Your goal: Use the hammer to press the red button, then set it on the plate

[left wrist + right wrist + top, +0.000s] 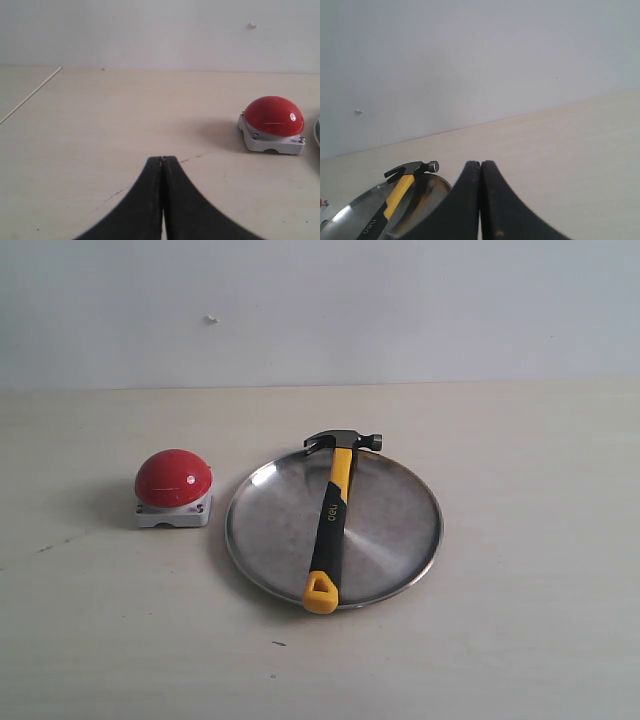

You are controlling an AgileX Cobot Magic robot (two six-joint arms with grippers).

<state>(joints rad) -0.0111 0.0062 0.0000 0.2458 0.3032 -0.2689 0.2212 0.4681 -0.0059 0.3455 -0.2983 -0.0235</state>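
Observation:
The hammer [331, 517] lies across the silver plate [400, 525], its dark head on the far rim and its yellow looped end on the near rim. The red button [174, 478] on its white-grey base stands on the table just left of the plate. Neither gripper shows in the exterior view. In the left wrist view my left gripper [162, 159] is shut and empty, with the red button [274, 116] ahead and off to one side. My right gripper [480, 163] is also shut on nothing, and the hammer [400, 187] and the plate [347, 212] sit beside it.
A pale wooden table [520, 640] carries everything, backed by a plain white wall [400, 300]. A thin seam line [30, 97] crosses the table in the left wrist view.

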